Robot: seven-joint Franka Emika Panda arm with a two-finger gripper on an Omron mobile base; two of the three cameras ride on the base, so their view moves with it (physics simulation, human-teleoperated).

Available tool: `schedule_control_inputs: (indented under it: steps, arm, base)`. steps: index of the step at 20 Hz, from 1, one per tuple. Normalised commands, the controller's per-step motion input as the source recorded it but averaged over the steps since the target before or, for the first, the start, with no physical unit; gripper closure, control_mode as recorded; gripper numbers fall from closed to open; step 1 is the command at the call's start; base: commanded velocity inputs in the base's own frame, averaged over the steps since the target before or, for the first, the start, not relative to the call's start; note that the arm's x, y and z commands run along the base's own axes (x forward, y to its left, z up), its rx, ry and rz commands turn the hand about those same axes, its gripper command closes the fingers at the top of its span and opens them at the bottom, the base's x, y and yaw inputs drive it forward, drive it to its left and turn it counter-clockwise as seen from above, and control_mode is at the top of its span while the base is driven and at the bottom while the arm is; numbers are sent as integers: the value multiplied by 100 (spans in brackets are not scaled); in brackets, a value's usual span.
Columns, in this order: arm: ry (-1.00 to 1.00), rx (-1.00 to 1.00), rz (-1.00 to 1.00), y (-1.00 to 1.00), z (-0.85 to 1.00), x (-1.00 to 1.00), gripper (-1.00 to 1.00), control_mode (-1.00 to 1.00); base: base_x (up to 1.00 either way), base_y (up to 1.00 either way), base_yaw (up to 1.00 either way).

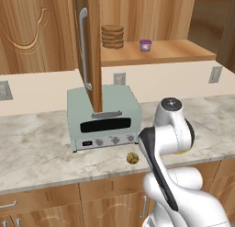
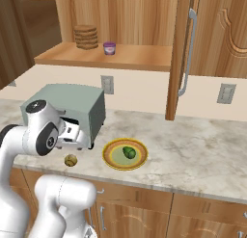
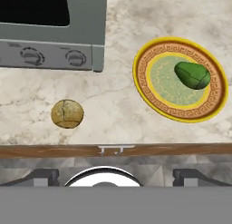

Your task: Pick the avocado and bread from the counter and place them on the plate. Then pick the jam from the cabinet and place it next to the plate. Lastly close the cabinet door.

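Hand view: tool (image 3: 115, 177) spread wide, bread (image 3: 67, 113) left of plate (image 3: 149, 94)

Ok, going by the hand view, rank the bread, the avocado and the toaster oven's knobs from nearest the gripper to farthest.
1. The bread, on the counter left of centre, lies closest above the open gripper.
2. The avocado, on the plate up to the right.
3. The toaster oven's knobs, upper left; their gap to the gripper is close to the avocado's, so this order is uncertain.
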Motion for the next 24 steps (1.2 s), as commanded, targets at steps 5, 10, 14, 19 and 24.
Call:
schedule_control_inputs:
  steps: [5, 10, 14, 19, 24]
  arm:
    - [1, 5, 1, 12, -18, 0, -100, -100]
    - [0, 6, 0, 18, -17, 0, -100, -100]
    - [0, 4, 0, 23, -10, 0, -100, -100]
    - [0, 2, 0, 19, -10, 0, -100, -100]
    - [0, 1, 0, 15, -17, 2, -100, -100]
  base:
    - [0, 0, 0]
    - [0, 0, 0]
    - [0, 0, 0]
    - [0, 0, 0]
    - [0, 0, 0]
